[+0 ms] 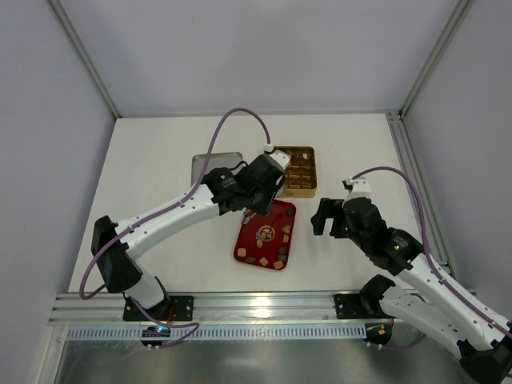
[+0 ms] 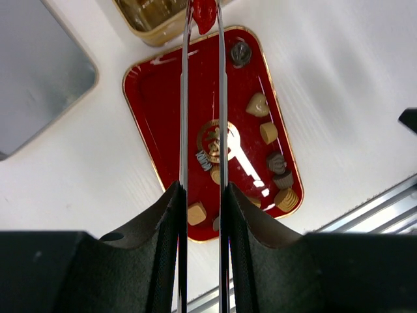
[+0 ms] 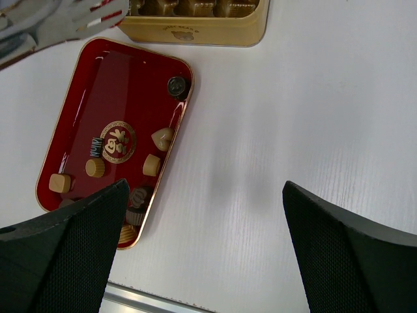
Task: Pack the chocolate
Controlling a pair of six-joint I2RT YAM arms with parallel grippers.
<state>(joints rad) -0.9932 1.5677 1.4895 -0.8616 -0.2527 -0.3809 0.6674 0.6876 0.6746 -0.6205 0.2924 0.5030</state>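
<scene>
The chocolate (image 3: 151,164) lies in loose pieces on the red tray (image 3: 111,85), mostly along its right edge and lower end in the right wrist view. A dark round piece sits alone in the tray's upper right corner. The gold tin (image 3: 195,29), nearly empty, stands just beyond the tray at the top of that frame.

The left claw (image 2: 203,19) hangs over the tray's far end. Its thin blades are narrow and almost parallel, with a red blob at their tips. I cannot tell whether they grip anything.

The right claw (image 3: 205,189) is spread wide above bare bench (image 1: 160,144), right of the tray. A silver lid (image 1: 210,164) lies left of the tin.
</scene>
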